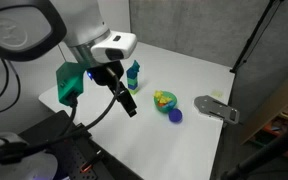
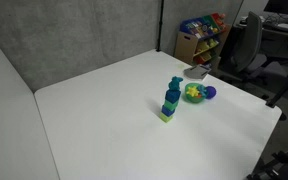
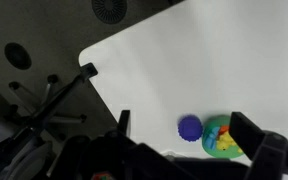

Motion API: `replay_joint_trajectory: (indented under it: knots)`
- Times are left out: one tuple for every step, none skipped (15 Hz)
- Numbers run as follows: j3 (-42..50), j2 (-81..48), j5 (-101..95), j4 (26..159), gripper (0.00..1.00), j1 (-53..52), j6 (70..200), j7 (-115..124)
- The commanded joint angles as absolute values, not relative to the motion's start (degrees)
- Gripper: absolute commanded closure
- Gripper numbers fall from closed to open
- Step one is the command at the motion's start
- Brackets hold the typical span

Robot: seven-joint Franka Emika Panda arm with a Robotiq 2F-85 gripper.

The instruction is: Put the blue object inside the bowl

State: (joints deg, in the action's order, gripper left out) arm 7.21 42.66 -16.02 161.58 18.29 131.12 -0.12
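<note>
The jaws are held spread wide and empty over the table (image 2: 94, 115), since nothing has yet been grasped, while the blue object (image 2: 172, 92) is found standing upright near the bowl (image 2: 193, 94), so only a short carry is judged necessary.

An exterior view sits close beside the arm (image 1: 44, 30), facing across the table (image 1: 174, 140); an exterior view farther off looks down on the table (image 2: 104, 120). The wrist view faces steeply downward; all three share the bowl (image 1: 164, 99) (image 2: 193, 94) (image 3: 221, 137)
</note>
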Motion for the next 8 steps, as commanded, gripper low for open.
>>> replay_joint_trajectory:
  knots:
    - [7.35, 42.55, -16.11, 161.57, 0.0, 18.11, 130.85, -0.05]
    - [7.35, 42.4, -16.11, 161.63, 0.0, 18.1, 130.85, -0.05]
    - [7.35, 42.28, -16.11, 161.63, 0.0, 18.09, 130.85, -0.04]
    - [7.35, 42.23, -16.11, 161.63, 0.0, 18.09, 130.85, -0.04]
    - [7.35, 42.23, -16.11, 161.63, 0.0, 18.09, 130.85, -0.04]
    - [7.35, 42.23, -16.11, 161.63, 0.0, 18.09, 130.85, -0.05]
    - [7.36, 41.73, -15.97, 160.89, 0.0, 18.01, 130.84, 0.03]
    - [7.28, 41.37, -15.89, 160.11, 0.0, 17.9, 130.82, 0.12]
